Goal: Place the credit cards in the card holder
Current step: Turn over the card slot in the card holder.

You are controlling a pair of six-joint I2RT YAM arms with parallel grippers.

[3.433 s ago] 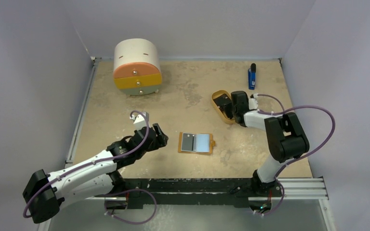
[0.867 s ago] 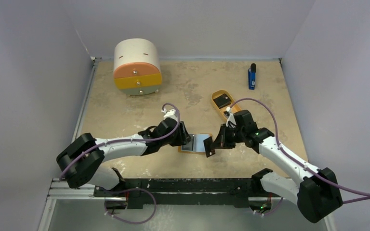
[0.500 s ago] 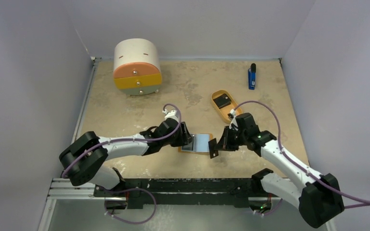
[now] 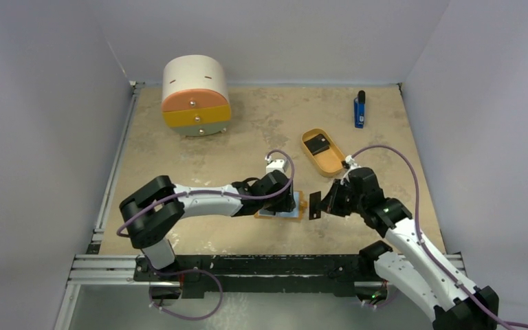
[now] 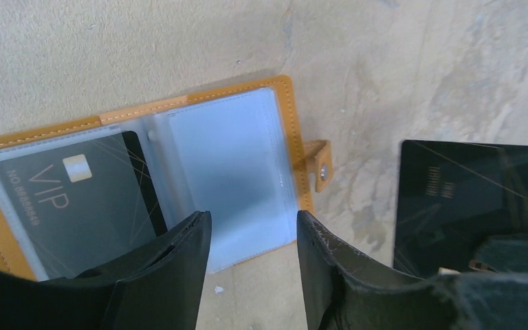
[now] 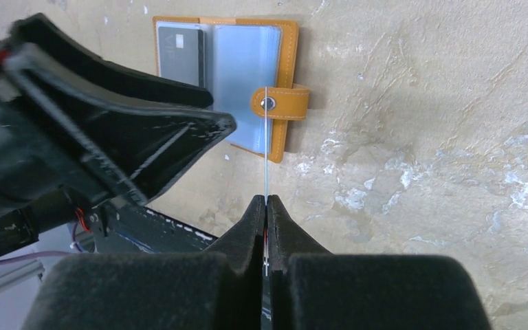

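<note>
The card holder (image 5: pixel 227 158) lies open on the table, one black credit card (image 5: pixel 62 199) marked VIP in its left pocket. Its right pocket shows nothing inside. My left gripper (image 5: pixel 253 218) hangs open over the holder's near edge, a finger on either side of that right pocket. My right gripper (image 6: pixel 266 201) is shut on a second black credit card (image 4: pixel 315 206), held upright just right of the holder's snap tab (image 6: pixel 280 103). In the right wrist view this card (image 6: pixel 266 144) shows edge-on. A third black card (image 4: pixel 318 144) lies in the tan tray (image 4: pixel 333 165).
A round drawer cabinet (image 4: pixel 194 96) stands at the back left. A blue-and-black stick (image 4: pixel 359 110) lies at the back right. The left arm (image 4: pixel 199 199) stretches across the table's near middle, and its finger (image 6: pixel 110 117) fills the left of the right wrist view.
My left gripper has slid right, over the holder's right half. My right gripper, now holding its card, has moved up and nearer, from the tray to beside the holder.
</note>
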